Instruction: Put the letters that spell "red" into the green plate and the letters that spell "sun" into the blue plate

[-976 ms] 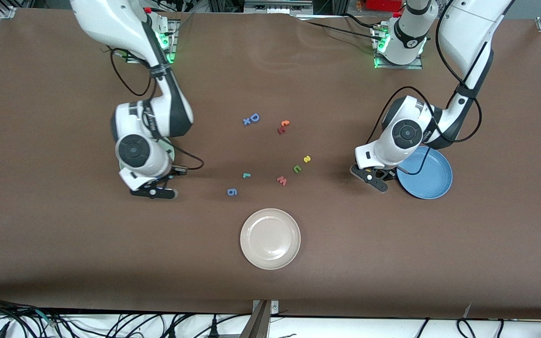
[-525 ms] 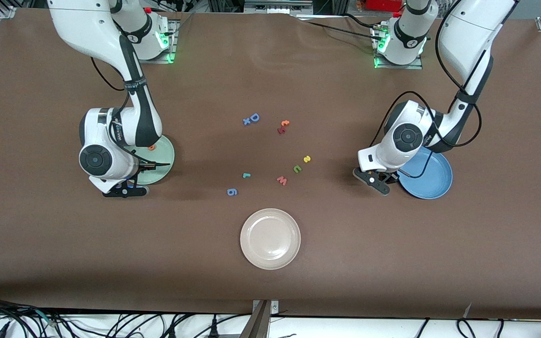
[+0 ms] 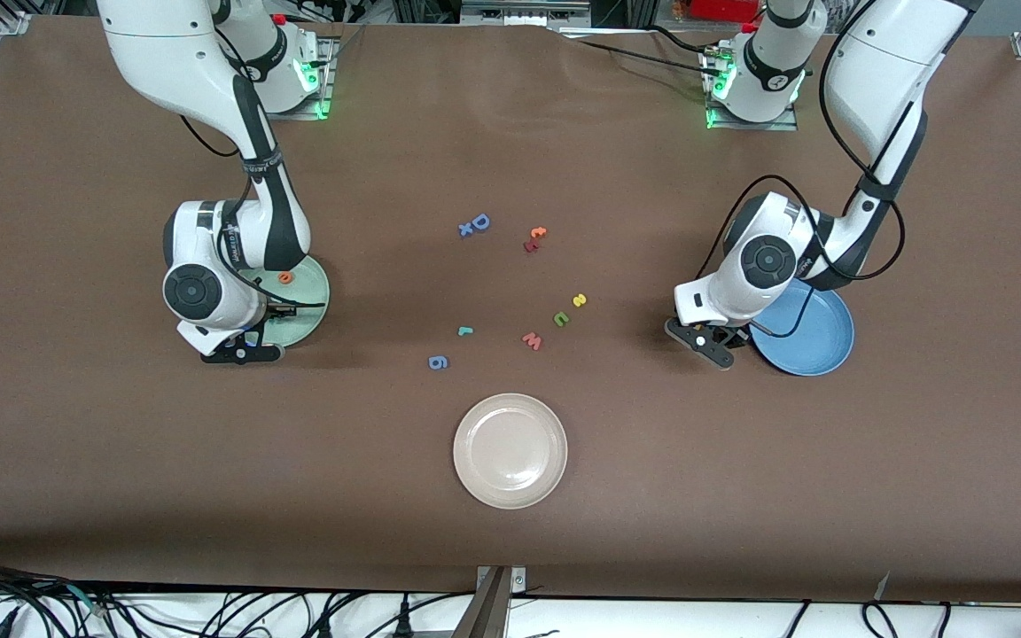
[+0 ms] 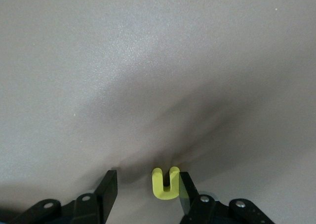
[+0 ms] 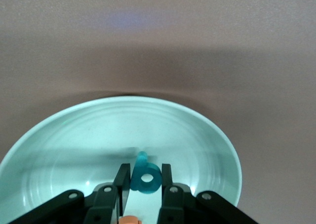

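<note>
- Right gripper, clamped on the tiny teal plastic "d", hangs low over the round mint-green plate at the right arm's end. Best release here, clear of the orange "e".
- Left gripper, jaws apart with the yellow U-shaped letter against one finger, is over bare table just beside the round blue plate. It should close before crossing the rim.

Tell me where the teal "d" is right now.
The teal "d" is pinched in the right gripper, over the green plate at the right arm's end of the table; the orange "e" already lies in that plate.
</note>
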Action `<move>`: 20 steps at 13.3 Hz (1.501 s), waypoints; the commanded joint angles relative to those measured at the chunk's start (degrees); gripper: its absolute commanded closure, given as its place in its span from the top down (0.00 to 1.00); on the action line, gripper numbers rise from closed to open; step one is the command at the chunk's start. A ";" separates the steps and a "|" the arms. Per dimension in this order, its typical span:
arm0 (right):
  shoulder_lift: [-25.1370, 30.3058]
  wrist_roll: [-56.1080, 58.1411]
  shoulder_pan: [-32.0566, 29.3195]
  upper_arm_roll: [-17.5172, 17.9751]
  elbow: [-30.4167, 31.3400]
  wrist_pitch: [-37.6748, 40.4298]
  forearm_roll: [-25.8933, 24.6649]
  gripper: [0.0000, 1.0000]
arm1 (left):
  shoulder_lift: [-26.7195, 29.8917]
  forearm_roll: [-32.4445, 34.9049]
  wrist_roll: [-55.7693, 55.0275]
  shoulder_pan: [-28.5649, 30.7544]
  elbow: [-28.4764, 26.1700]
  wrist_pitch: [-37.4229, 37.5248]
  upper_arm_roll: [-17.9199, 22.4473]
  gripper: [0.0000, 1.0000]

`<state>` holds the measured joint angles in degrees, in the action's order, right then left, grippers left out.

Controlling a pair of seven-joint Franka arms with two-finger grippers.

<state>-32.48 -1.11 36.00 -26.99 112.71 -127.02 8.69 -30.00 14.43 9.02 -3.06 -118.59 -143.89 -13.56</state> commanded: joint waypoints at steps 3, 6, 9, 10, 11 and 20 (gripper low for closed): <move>1.36 0.94 0.30 0.10 0.50 -0.16 0.80 0.99 | 0.21 1.66 0.47 0.16 -0.33 -0.34 0.03 0.56; 2.42 -2.12 1.61 0.62 -0.73 0.27 0.89 0.99 | 0.64 1.66 0.56 0.16 -0.33 0.01 0.03 0.56; 2.42 -11.24 4.50 1.94 -4.59 4.22 0.80 0.99 | 1.00 1.66 0.56 0.16 -0.24 0.71 0.03 0.56; 2.33 -14.32 6.26 1.94 -5.21 4.23 0.80 0.99 | 1.17 1.57 0.56 0.16 -0.24 0.80 0.03 0.56; 1.98 -17.92 7.93 2.03 -6.09 4.23 0.80 0.99 | 1.43 1.57 0.56 0.16 -0.24 1.06 0.03 0.56; -10.22 -41.58 14.71 6.15 -22.08 0.56 8.80 0.99 | 2.31 -0.09 0.47 0.08 -0.24 2.55 -0.15 0.55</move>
<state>-38.35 -39.57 51.02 -21.66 95.41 -125.15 15.91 -29.42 14.43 9.30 -3.05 -118.46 -143.13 -13.57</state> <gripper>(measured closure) 0.009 0.449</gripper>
